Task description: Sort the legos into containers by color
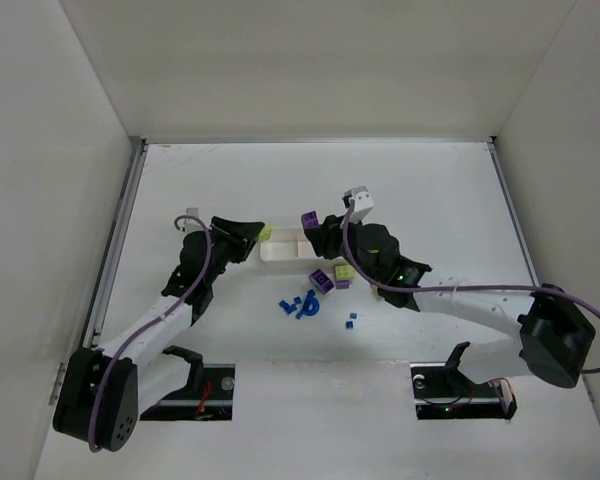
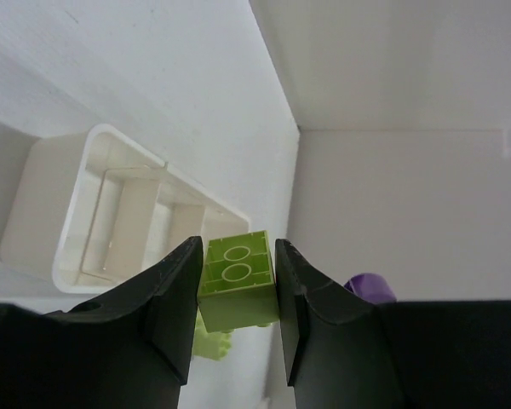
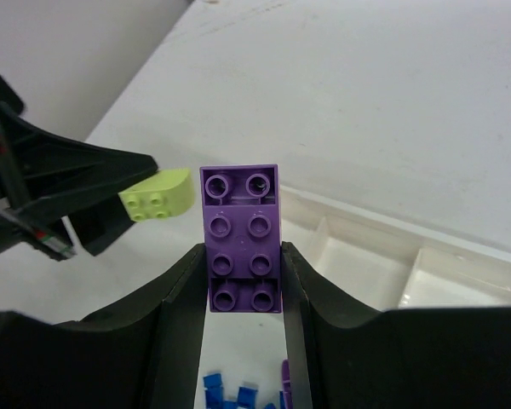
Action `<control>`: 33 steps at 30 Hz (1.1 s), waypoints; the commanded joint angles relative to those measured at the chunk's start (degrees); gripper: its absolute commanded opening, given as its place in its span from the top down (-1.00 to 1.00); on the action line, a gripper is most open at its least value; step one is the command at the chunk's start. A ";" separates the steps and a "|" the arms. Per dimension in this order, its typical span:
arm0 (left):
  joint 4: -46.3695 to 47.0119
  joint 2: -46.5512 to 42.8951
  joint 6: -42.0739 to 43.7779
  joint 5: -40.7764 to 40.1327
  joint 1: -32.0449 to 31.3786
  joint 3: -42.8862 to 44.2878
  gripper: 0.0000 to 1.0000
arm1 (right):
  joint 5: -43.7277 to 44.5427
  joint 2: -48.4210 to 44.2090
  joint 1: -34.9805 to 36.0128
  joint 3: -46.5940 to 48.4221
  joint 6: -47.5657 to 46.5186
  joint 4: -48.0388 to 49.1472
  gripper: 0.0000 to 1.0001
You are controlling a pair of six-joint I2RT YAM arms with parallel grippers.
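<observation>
The white three-compartment tray (image 1: 280, 252) lies mid-table; the compartments that show look empty. My left gripper (image 1: 250, 236) is at its left end, shut on a yellow-green brick (image 2: 236, 281) held above the table beside the tray (image 2: 94, 213). My right gripper (image 1: 317, 230) is at the tray's right end, shut on a long purple brick (image 3: 242, 239) that sticks out past the fingertips, near the tray (image 3: 358, 273). The left gripper's yellow-green brick (image 3: 157, 196) shows in the right wrist view.
Loose legos lie just in front of the tray: purple bricks (image 1: 323, 279), a yellow-green one (image 1: 346, 271), and several blue ones (image 1: 300, 305), also in the right wrist view (image 3: 230, 394). White walls enclose the table.
</observation>
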 commanded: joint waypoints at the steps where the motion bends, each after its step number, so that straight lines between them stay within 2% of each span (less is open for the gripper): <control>1: -4.30 -2.51 12.81 -4.29 -2.67 3.72 0.88 | -0.60 -0.64 -1.86 1.85 1.33 -5.99 0.46; 8: -8.70 -1.73 25.21 -12.72 -11.71 6.71 0.86 | -1.48 4.71 -3.54 0.71 2.57 -5.03 0.45; 15: -8.79 1.61 30.66 -19.59 -16.91 8.47 0.84 | -3.06 11.04 -5.73 3.87 4.50 -3.88 0.34; 17: -8.88 2.58 31.46 -19.77 -17.00 9.00 0.84 | -3.06 12.01 -6.08 4.31 4.94 -4.32 0.23; 23: -8.09 5.66 32.07 -19.86 -16.12 9.96 0.84 | -2.71 12.11 -6.88 2.74 5.20 -1.78 -0.30; 26: -7.47 6.98 32.86 -20.47 -16.21 10.58 0.84 | -2.54 10.26 -7.22 0.63 5.46 0.51 -0.38; 29: -7.39 8.56 34.27 -21.44 -16.38 11.37 0.83 | -2.19 8.07 -7.31 -1.40 5.29 1.83 -0.26; 30: -7.39 9.00 34.71 -21.79 -16.39 11.63 0.83 | -1.84 7.36 -7.31 -1.92 5.12 1.66 -0.14; 32: -7.39 10.05 35.50 -22.32 -16.74 12.25 0.81 | -0.17 5.70 -7.31 -3.06 4.94 0.69 0.27; 33: -7.39 10.49 36.03 -22.58 -16.82 12.60 0.81 | 0.53 5.17 -7.31 -3.42 4.94 0.17 0.37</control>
